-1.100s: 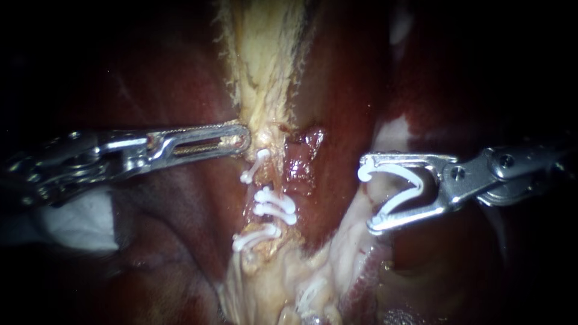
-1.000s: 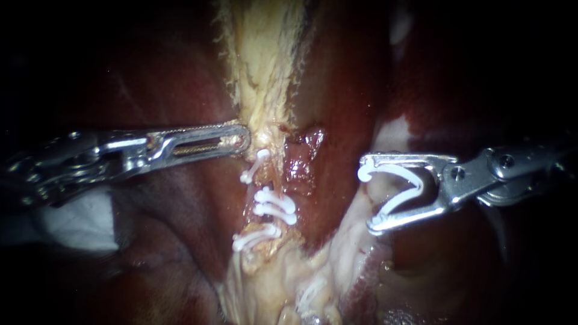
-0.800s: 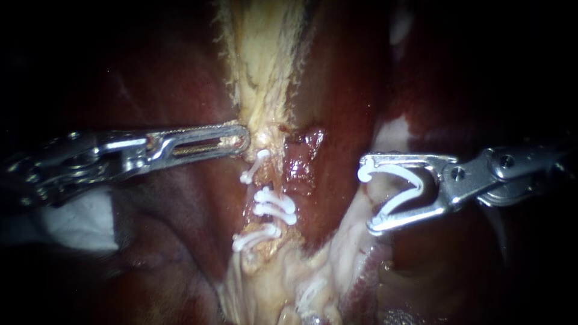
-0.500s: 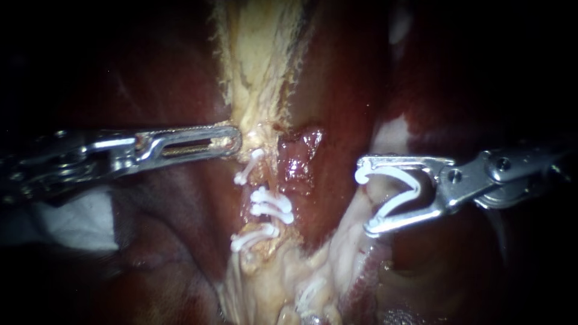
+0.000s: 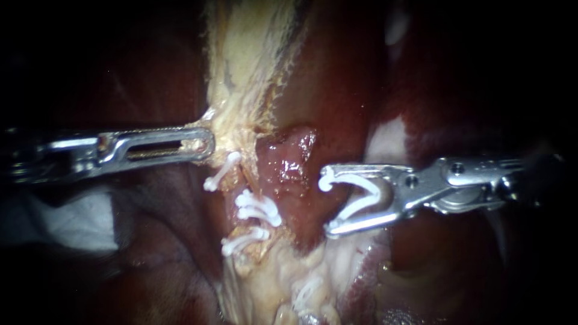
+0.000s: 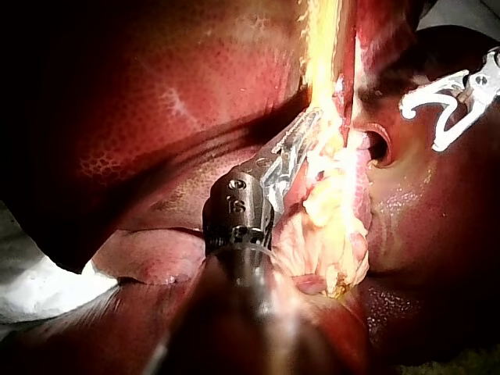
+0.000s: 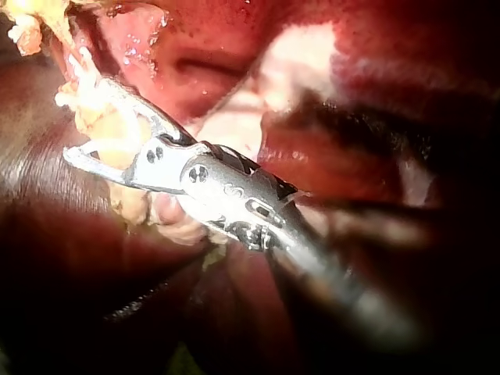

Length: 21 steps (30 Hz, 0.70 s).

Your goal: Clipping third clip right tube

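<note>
My left instrument point(image 5: 201, 142) comes in from the left, its slotted jaws shut on the edge of the pale yellow tissue band point(image 5: 247, 54) just above the clipped tube. Several white clips point(image 5: 256, 207) sit across that pale tube. To its right lies a reddish tube stub point(image 5: 288, 159). My right instrument point(image 5: 327, 203) holds a white V-shaped clip point(image 5: 361, 195) spread between its wide jaws, the tips just right of the reddish stub and not around it. The left wrist view shows my left instrument point(image 6: 311, 129) buried in pale tissue. The right wrist view shows my right instrument point(image 7: 84, 117) beside yellowish tissue.
Dark red liver point(image 5: 337, 72) surrounds the field on both sides. White gauze point(image 5: 78, 222) lies under my left shaft and also appears as gauze point(image 6: 39, 289) in the left wrist view. Pale fatty tissue point(image 5: 283, 283) spreads below the clips.
My left instrument has drawn leftward, pulling the pale tissue and the clipped tube with it. My right instrument has moved left with its clip, close to the reddish stub.
</note>
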{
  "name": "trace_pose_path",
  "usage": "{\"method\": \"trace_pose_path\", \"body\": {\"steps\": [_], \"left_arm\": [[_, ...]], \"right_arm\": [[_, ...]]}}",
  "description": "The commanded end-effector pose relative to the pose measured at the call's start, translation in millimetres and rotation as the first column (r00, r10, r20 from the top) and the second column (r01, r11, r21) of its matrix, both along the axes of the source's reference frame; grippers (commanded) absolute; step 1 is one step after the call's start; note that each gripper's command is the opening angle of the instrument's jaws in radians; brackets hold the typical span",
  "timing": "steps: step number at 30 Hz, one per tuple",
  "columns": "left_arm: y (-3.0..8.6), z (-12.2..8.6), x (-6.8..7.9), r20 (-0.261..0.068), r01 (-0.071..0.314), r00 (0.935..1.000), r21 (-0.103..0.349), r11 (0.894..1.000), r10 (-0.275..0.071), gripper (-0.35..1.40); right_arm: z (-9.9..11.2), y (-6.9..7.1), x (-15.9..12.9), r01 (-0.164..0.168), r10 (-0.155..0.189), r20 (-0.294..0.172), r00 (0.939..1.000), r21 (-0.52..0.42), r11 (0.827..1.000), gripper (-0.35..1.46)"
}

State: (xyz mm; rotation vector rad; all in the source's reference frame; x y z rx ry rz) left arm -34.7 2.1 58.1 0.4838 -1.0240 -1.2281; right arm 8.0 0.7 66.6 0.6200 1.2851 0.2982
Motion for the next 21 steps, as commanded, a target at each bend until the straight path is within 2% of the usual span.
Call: {"method": "trace_pose_path", "body": {"steps": [1,6,21], "left_arm": [[0.1,0.0,0.2,-0.002,0.003,1.0,-0.001,1.0,-0.003,-0.35],[0.4,-0.3,0.8,0.002,0.006,1.0,-0.002,1.0,-0.006,-0.35],[-0.4,-1.8,0.3,0.005,0.016,0.9999,-0.005,1.0,-0.016,-0.35]], "right_arm": [[0.4,0.1,0.6,0.002,-0.002,0.001,1.0,0.01,1.0,0.56],[1.9,0.2,2.9,0.003,-0.003,0.019,0.9998,0.014,1.0,0.56],[6.0,-0.1,6.8,-0.019,0.018,0.047,0.9987,0.022,1.0,0.58]]}}
